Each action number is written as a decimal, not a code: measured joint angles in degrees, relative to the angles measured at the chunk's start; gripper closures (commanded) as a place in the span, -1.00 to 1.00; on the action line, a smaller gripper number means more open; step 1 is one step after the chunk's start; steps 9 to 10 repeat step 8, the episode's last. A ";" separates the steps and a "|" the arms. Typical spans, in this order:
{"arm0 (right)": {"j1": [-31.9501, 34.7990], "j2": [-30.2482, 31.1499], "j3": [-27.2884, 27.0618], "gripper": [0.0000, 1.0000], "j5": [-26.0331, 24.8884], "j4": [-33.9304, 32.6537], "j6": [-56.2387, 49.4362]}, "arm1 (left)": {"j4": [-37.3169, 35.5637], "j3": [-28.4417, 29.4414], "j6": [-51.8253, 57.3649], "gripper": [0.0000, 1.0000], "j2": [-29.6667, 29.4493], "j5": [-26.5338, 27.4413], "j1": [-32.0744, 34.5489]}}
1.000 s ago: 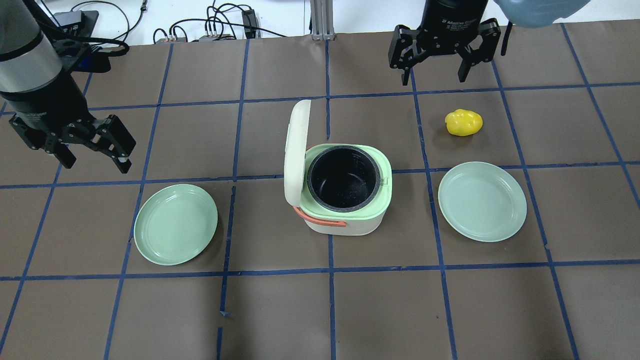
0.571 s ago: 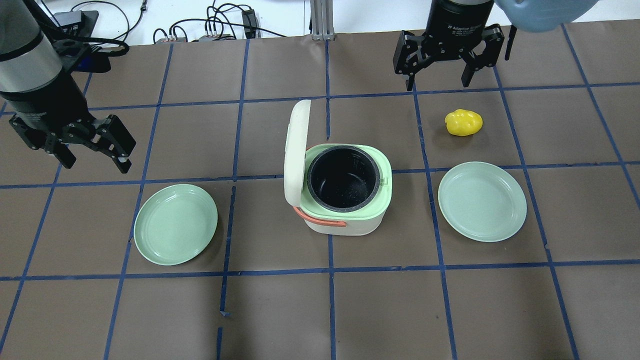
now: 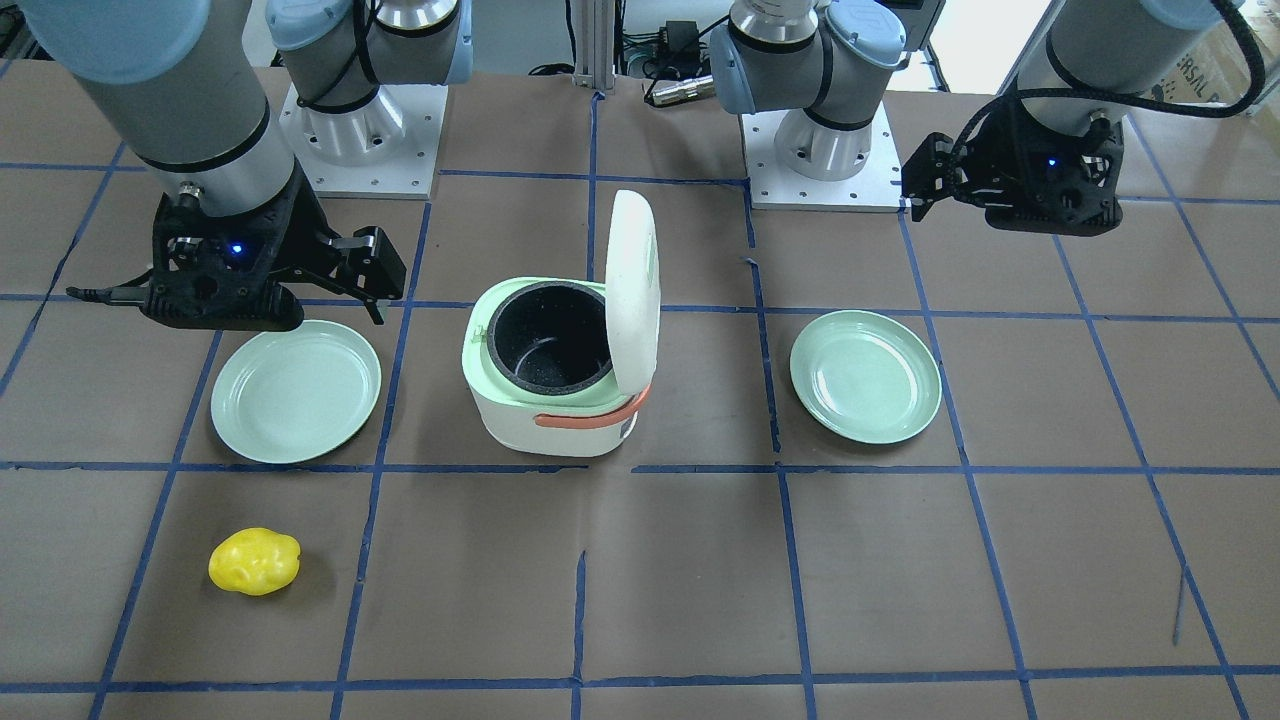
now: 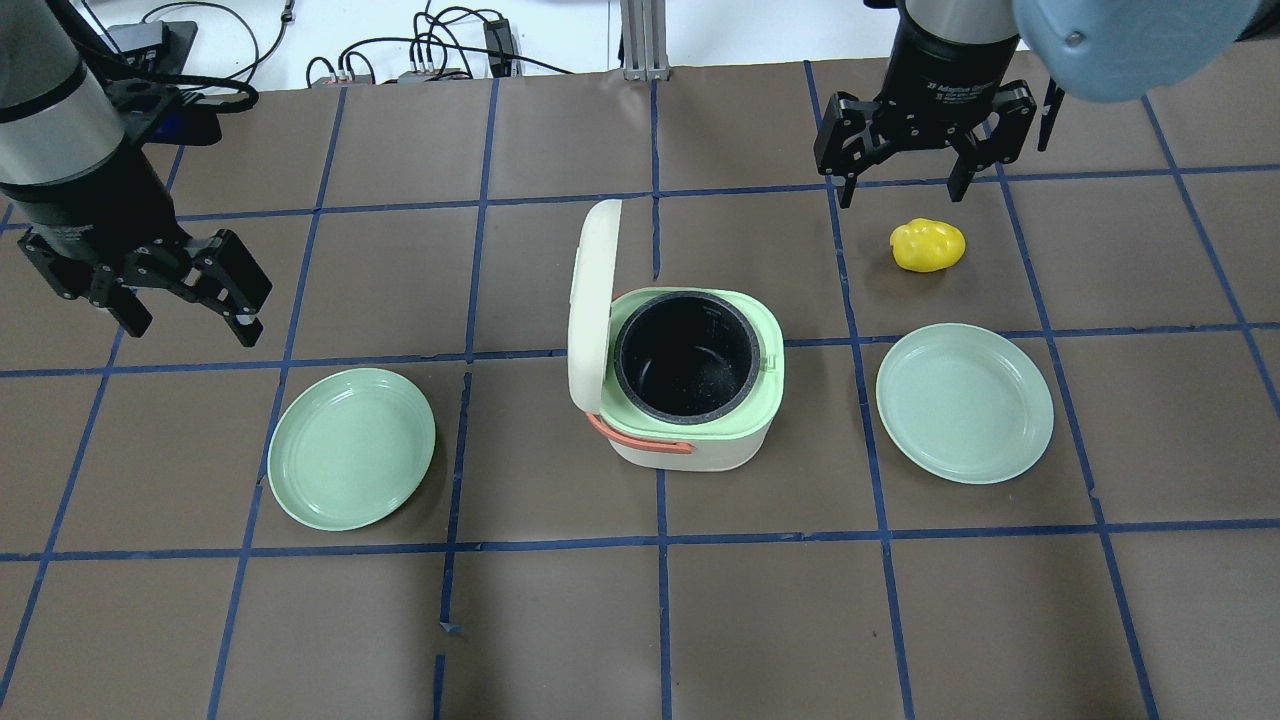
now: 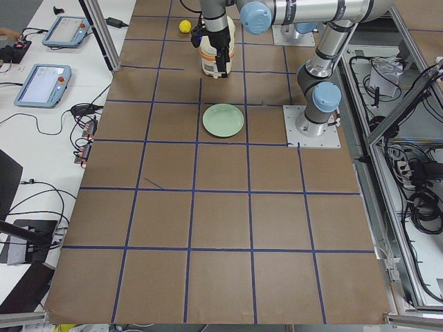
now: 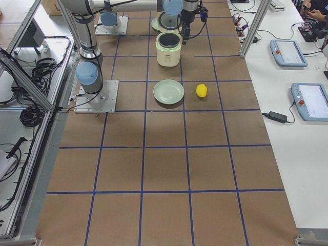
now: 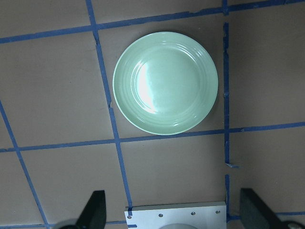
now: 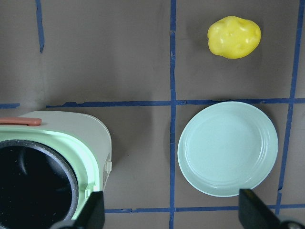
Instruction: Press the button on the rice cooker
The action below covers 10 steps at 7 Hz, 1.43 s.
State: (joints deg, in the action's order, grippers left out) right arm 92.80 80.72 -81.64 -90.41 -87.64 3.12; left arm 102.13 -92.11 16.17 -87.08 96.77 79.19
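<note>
The rice cooker (image 4: pixel 700 445) stands mid-table with its cream lid (image 4: pixel 592 300) swung up and its dark pot (image 4: pixel 685 360) empty. A small latch button (image 4: pixel 768 362) sits on its green rim, also in the right wrist view (image 8: pixel 108 166). My right gripper (image 4: pixel 900 195) is open and empty, hanging beyond the cooker to its right, just behind a yellow potato (image 4: pixel 928 245). My left gripper (image 4: pixel 190 320) is open and empty, far left of the cooker. In the right wrist view the cooker (image 8: pixel 52 157) is at lower left.
A green plate (image 4: pixel 351 448) lies left of the cooker, below my left gripper, and sits in the upper middle of the left wrist view (image 7: pixel 165 89). A second green plate (image 4: pixel 964 402) lies right of the cooker, also in the right wrist view (image 8: pixel 228 148). Brown paper with a blue tape grid covers the table.
My right gripper has moved nearer and slightly right in the overhead view, closing on the potato, still open. The left arm, cooker and plates have not moved.
</note>
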 measured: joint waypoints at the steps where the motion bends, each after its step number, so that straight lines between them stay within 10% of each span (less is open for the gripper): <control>1: -0.45 0.03 -0.03 -1.00 0.72 0.00 -0.20 | 0.00 0.00 0.00 -1.00 0.01 0.00 0.00; 10: -0.43 0.14 -0.02 -1.00 2.08 0.07 -0.28 | 0.00 0.00 0.00 -1.00 -0.02 0.00 0.00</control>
